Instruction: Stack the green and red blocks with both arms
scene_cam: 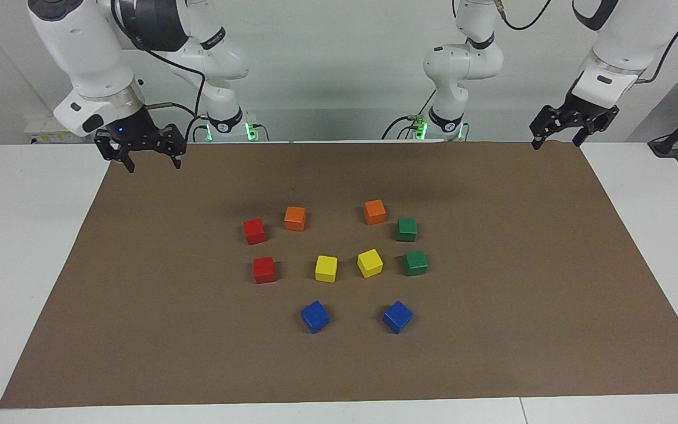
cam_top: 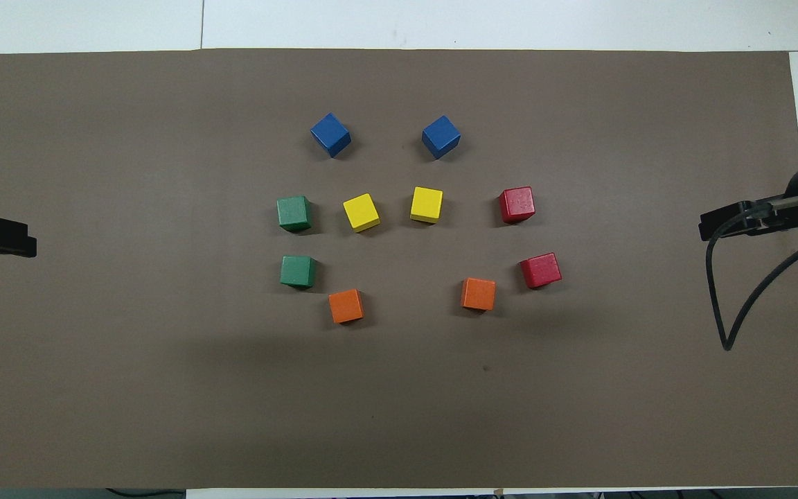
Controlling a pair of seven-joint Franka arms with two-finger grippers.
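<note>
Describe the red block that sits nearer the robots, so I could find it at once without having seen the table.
On the brown mat, ten cubes form a loose ring. The two red ones lie toward the right arm's end; yours, the nearer red block, lies just beside an orange cube. The farther red block has no orange neighbour.

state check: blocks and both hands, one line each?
green blocks: two, flat on the mat, apart, unstacked
red blocks: two, flat, apart, unstacked
orange, yellow, blue blocks: pairs, flat, untouched
left hand: open, empty, raised over the middle of the mat's left end
right hand: open, empty, raised over the middle of the mat's right end
</note>
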